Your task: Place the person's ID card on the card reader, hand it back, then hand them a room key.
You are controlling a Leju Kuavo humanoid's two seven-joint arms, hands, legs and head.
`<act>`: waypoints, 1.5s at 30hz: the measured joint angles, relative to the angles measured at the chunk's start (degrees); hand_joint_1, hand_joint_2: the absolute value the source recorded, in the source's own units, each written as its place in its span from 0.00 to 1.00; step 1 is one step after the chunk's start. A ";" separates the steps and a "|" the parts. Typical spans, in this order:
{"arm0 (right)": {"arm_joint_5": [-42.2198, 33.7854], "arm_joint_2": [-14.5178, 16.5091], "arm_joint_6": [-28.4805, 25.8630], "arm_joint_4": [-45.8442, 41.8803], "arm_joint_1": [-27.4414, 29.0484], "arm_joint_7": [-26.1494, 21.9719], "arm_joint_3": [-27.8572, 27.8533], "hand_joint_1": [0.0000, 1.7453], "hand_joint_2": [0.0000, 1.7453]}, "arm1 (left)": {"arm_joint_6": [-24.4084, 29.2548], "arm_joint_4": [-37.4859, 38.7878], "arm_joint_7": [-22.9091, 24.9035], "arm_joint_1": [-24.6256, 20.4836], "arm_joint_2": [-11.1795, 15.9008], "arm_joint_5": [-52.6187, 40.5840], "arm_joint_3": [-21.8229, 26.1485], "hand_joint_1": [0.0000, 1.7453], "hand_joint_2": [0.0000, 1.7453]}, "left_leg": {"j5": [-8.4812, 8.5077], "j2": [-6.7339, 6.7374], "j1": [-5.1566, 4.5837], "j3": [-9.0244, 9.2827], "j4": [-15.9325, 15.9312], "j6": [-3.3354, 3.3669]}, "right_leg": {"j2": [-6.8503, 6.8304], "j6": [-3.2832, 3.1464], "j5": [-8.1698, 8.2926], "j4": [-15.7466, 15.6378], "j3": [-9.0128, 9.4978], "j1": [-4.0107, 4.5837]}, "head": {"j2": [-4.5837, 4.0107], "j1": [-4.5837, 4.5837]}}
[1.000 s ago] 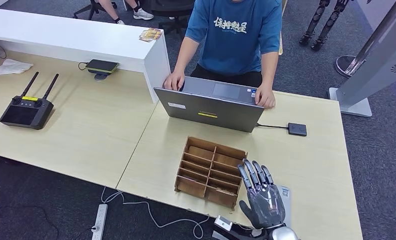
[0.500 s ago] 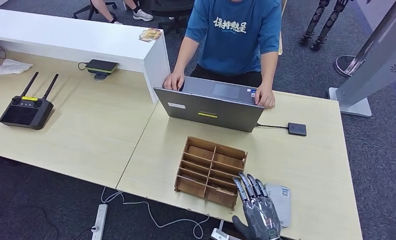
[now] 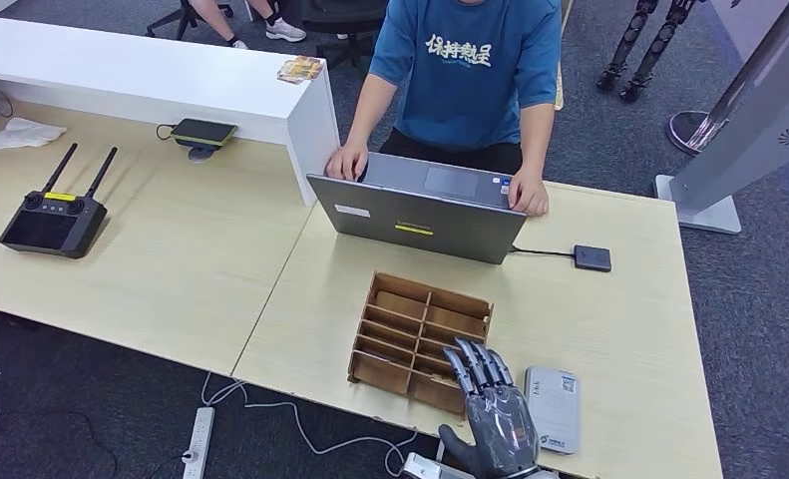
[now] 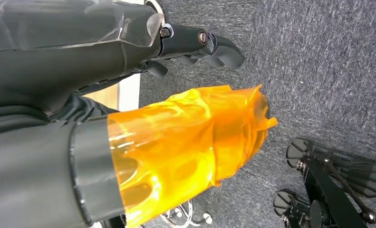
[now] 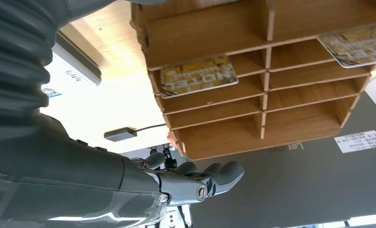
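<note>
My right hand (image 3: 490,417) hovers at the near table edge with fingers stretched out and nothing in it, its fingertips by the front right corner of the wooden organizer (image 3: 420,337). A flat grey device (image 3: 553,407) with a small label lies just right of that hand. In the right wrist view my right hand (image 5: 195,183) points past the organizer (image 5: 262,109), where yellow hotel cards (image 5: 198,76) lie in two compartments. A small black box (image 3: 591,258) on a cable sits beside the laptop. My left hand (image 4: 195,42) hangs over the carpet, holding nothing.
A person in a blue shirt (image 3: 475,70) has both hands on a grey laptop (image 3: 418,215) at the table's far side. A white counter (image 3: 151,75) with small cards (image 3: 299,69) stands at the far left, a black controller (image 3: 53,222) and a phone (image 3: 202,131) below it.
My right hand has drawn back toward me and slightly left, off the flat grey device, which now lies uncovered. The person and the laptop have not moved.
</note>
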 joint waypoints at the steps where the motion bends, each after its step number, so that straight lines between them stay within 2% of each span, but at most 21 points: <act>1: 0.05 0.20 -0.31 0.21 -0.14 -0.13 0.02 0.00 1.00 | -0.10 0.00 -0.01 0.00 0.00 -0.07 0.00 0.00 0.00 | 0.00 0.00 0.00 0.00 0.00 0.00 | 0.00 0.00 0.00 0.00 0.00 0.00 | 0.00 0.00; 14: 2.99 1.09 -2.64 1.51 -0.34 0.43 0.03 0.00 1.00 | -0.56 0.00 -0.03 0.00 0.02 -0.62 0.00 0.00 0.00 | 0.00 0.00 -0.01 0.00 0.00 0.00 | 0.00 0.00 0.00 0.00 0.00 0.00 | 0.00 -0.01; 28: 4.75 1.07 2.59 4.20 -2.95 2.73 1.26 0.00 1.00 | -0.67 0.00 -0.01 0.00 0.02 -0.75 0.00 0.00 0.00 | 0.00 0.00 0.00 0.00 0.00 0.00 | 0.00 0.00 0.00 0.00 0.00 0.00 | 0.00 0.00; 45: 2.95 1.07 3.10 5.66 -4.55 3.04 2.64 0.00 1.00 | -0.74 0.00 -0.01 0.00 0.02 -0.69 0.00 0.00 0.00 | 0.00 0.00 0.00 0.00 0.00 0.00 | 0.00 0.00 0.00 0.00 -0.01 0.00 | 0.00 0.01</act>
